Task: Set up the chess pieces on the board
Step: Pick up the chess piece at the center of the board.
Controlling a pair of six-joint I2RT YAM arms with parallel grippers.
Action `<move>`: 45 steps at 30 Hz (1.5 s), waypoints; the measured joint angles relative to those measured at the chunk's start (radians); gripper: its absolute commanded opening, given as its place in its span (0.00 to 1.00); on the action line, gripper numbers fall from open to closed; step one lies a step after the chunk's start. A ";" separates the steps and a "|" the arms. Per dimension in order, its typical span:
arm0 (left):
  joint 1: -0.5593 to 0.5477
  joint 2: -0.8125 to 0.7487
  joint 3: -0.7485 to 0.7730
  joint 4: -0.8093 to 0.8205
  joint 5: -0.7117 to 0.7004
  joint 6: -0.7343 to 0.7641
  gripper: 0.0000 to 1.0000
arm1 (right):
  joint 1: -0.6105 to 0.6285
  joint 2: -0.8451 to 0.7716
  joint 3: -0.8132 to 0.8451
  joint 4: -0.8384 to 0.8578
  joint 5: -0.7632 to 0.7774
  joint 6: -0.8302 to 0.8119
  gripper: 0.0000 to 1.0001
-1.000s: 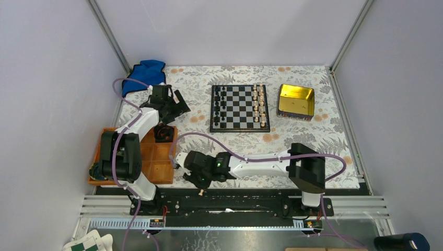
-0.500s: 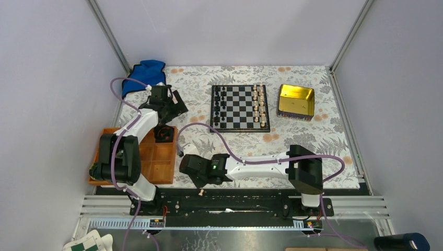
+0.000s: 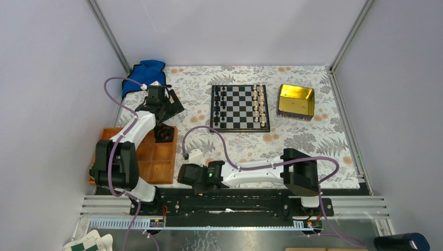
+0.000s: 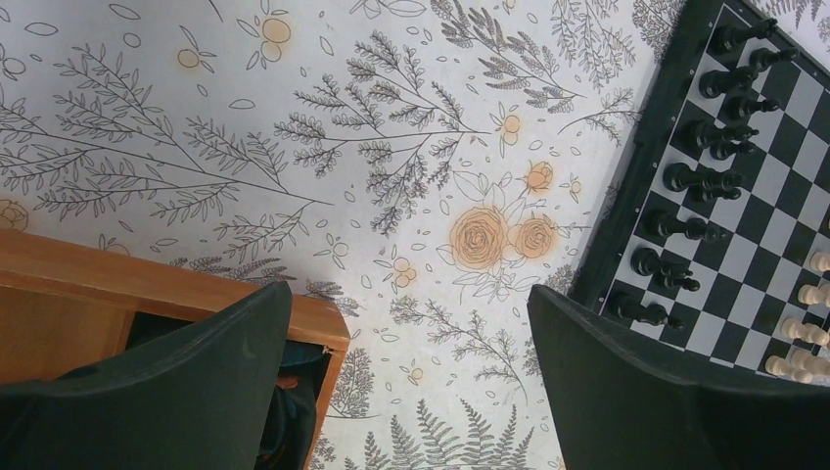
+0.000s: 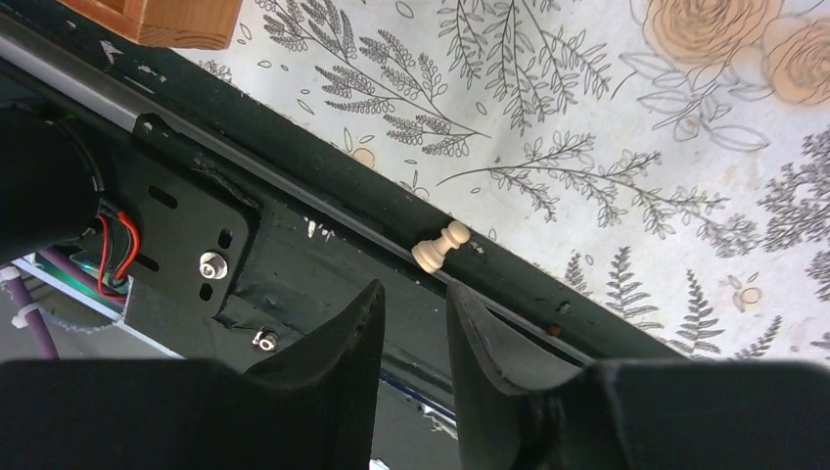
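Right arm: has pulled back near and left since a second ago, over the desk's near edge.
Right pincer (image 5: 414,294): mine; fingers a narrow gap apart, empty, just near of the pawn.
Pale pawn (image 5: 440,245): on its side where the desk cloth meets the black rail (image 5: 294,245).
Board (image 3: 240,129): far centre, well apart; pieces (image 4: 685,181) already on it.
Left pincer (image 4: 409,294): wide open, empty, between tray (image 4: 147,274) and board.
Grasp: I'd widen first, straddle the pawn's stem and close gently; it may roll.

Tin (image 3: 296,100) sits right of board (image 3: 240,107); tray (image 3: 161,159) left.
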 measured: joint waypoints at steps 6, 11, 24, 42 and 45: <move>0.006 -0.001 -0.001 0.001 0.000 -0.001 0.99 | 0.013 0.039 0.025 -0.037 0.005 0.084 0.36; 0.006 -0.011 -0.011 0.003 0.000 -0.001 0.99 | 0.014 0.075 0.047 -0.061 0.006 0.135 0.36; 0.006 -0.013 -0.014 0.005 0.003 -0.005 0.99 | 0.015 0.139 0.057 -0.073 0.008 0.199 0.36; 0.006 -0.023 -0.024 0.006 0.018 -0.015 0.99 | -0.007 0.189 0.057 -0.058 0.003 0.210 0.35; 0.006 -0.023 -0.024 0.006 0.018 -0.015 0.99 | -0.007 0.197 0.057 -0.055 -0.004 0.210 0.31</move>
